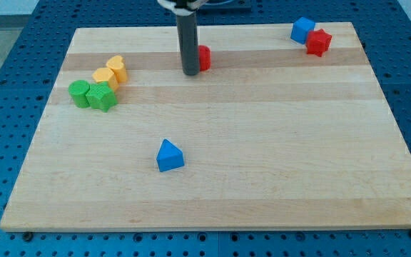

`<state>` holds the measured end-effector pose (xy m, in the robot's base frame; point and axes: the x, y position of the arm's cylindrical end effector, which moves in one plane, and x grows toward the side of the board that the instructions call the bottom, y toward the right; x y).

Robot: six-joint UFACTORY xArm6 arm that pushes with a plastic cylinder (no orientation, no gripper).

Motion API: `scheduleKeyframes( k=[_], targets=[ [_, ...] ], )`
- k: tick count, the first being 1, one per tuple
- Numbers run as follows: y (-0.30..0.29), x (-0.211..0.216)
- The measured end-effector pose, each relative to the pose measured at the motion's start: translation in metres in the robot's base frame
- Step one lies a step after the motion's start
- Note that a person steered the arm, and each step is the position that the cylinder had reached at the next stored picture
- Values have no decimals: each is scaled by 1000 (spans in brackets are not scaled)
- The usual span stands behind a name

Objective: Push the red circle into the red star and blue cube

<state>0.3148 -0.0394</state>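
The red circle [204, 57] sits near the view's top centre of the wooden board, partly hidden behind my rod. My tip [190, 73] rests right against its left side. The red star [318, 43] lies at the view's top right, touching the blue cube [302, 29], which sits just up and left of it. The circle is far to the left of that pair.
A blue triangle [169, 155] lies below centre. At the view's left are two yellow blocks [115, 68] [104, 76] and two green blocks [79, 93] [102, 97] in a cluster. The wooden board [262, 157] lies on a blue perforated table.
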Motion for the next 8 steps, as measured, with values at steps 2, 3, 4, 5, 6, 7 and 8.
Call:
scheduleKeyframes(
  k=[2, 3, 4, 5, 6, 7, 8],
  targets=[
    [37, -28],
    [37, -28],
    [7, -28],
    [-6, -41],
    [-5, -61],
    [-5, -61],
    [19, -61]
  ],
)
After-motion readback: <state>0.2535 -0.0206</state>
